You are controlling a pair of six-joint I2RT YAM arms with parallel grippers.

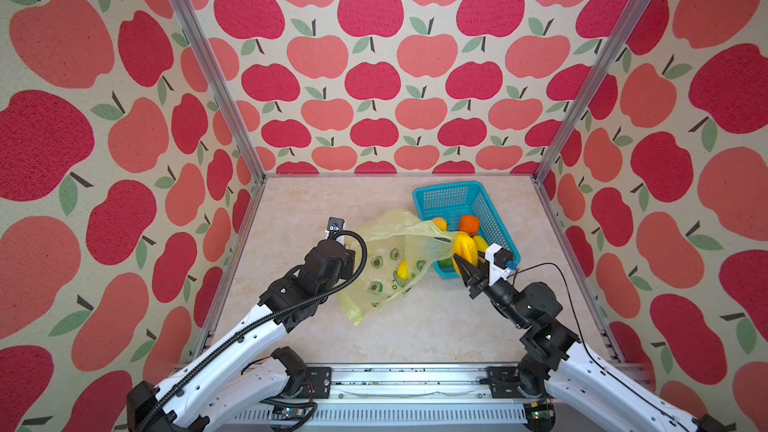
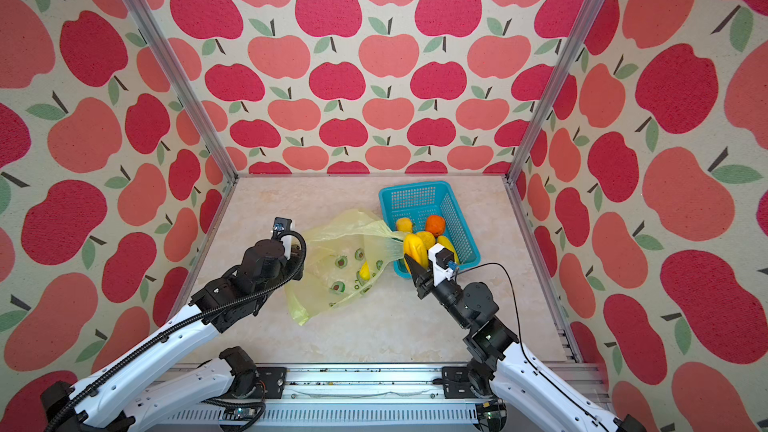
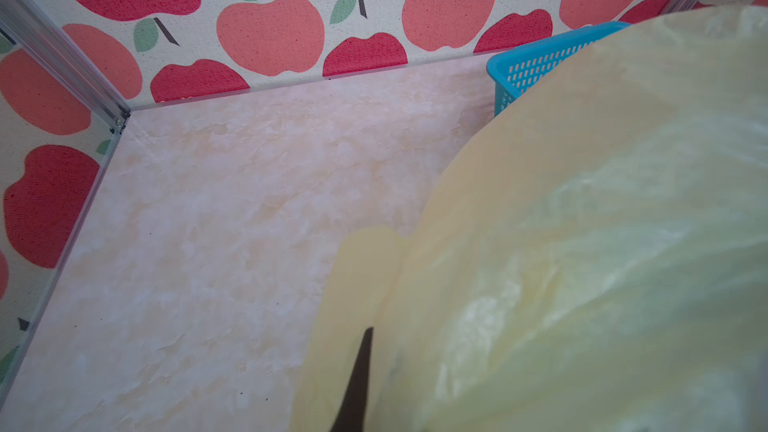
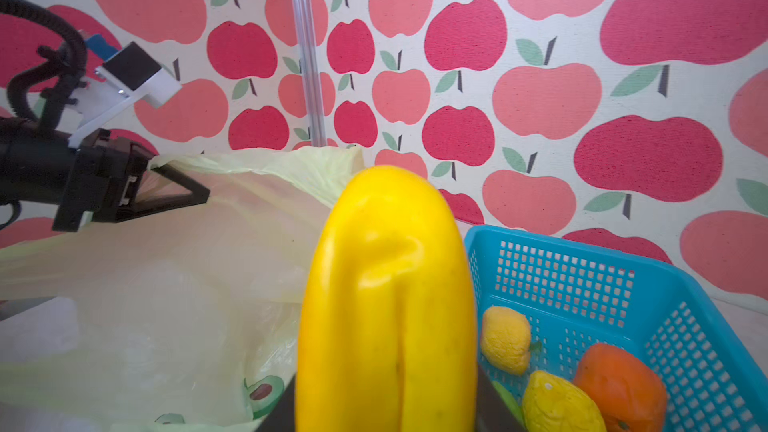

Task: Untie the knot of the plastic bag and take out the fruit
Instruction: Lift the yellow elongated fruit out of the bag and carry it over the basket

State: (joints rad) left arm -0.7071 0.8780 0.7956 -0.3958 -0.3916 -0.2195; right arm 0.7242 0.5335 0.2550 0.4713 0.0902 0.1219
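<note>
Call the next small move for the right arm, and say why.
Probably carry the right gripper slightly further over the teal perforated plastic basket and open. It grips a long yellow toy fruit, still up against the thin pale-yellow avocado-print plastic bag, at the basket's near corner; other fruit lies inside. The left gripper pinches the bag's edge.

I'm holding my left arm (image 1: 232, 338) stretched in from the lower left of both top views, with the wrist bending down toward the middle of the frame. The left gripper (image 4: 195, 195), at the left edge of the right wrist view, is pinching its fingers flat together on the plastic bag (image 4: 174, 268). My right arm (image 1: 590, 367) is slanting in from the lower right, and the right gripper (image 1: 462, 263) is clamping its fingers partway closed around a yellow fruit (image 4: 386, 292).
</note>
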